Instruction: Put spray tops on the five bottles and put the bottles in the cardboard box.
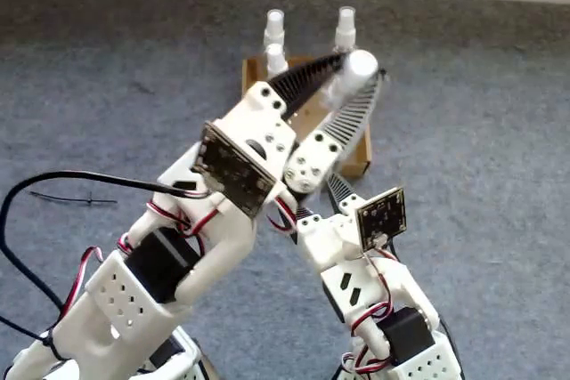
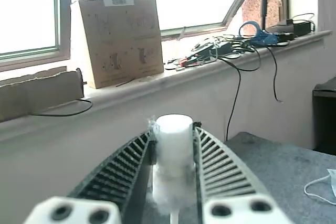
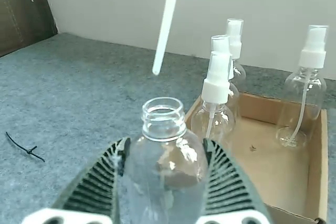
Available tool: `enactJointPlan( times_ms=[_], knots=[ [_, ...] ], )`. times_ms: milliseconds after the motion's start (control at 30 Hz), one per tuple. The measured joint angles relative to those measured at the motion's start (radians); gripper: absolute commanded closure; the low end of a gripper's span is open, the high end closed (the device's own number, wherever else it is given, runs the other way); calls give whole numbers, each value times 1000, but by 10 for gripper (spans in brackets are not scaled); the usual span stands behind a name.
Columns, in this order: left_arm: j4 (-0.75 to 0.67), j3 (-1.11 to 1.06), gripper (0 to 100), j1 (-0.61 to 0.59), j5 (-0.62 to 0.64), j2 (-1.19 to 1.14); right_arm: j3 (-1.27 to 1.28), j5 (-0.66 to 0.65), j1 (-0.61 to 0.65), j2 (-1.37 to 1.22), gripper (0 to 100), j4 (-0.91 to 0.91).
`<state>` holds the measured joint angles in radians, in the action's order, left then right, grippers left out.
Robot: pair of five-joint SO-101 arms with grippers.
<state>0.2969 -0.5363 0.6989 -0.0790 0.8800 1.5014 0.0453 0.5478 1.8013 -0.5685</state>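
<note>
The left arm [image 1: 169,264] rises from the near edge of the worktop [image 1: 499,131] and stretches diagonally toward the far side, with its wrist lifted high. The left pincer [image 2: 173,129] is closed on a spray top [image 2: 173,156], one ribbed finger on each side. The right arm [image 1: 365,282] stands just beside it, lower, and leans under the left wrist. The right pincer [image 3: 164,148] grips an upright bottle [image 3: 163,182] by its body.

Grey carpeted table [image 1: 481,86] bears a cardboard box [image 1: 359,163] and a cable tie [image 1: 71,198].
</note>
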Motion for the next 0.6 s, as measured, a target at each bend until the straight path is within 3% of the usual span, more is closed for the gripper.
enactJointPlan(
  times_ms=[367,600],
  knots=[
    [18,-69,996,43,0,0,0,0,0,0,995,0],
    [18,-132,996,-43,0,0,0,0,-26,0,995,0]
  ],
)
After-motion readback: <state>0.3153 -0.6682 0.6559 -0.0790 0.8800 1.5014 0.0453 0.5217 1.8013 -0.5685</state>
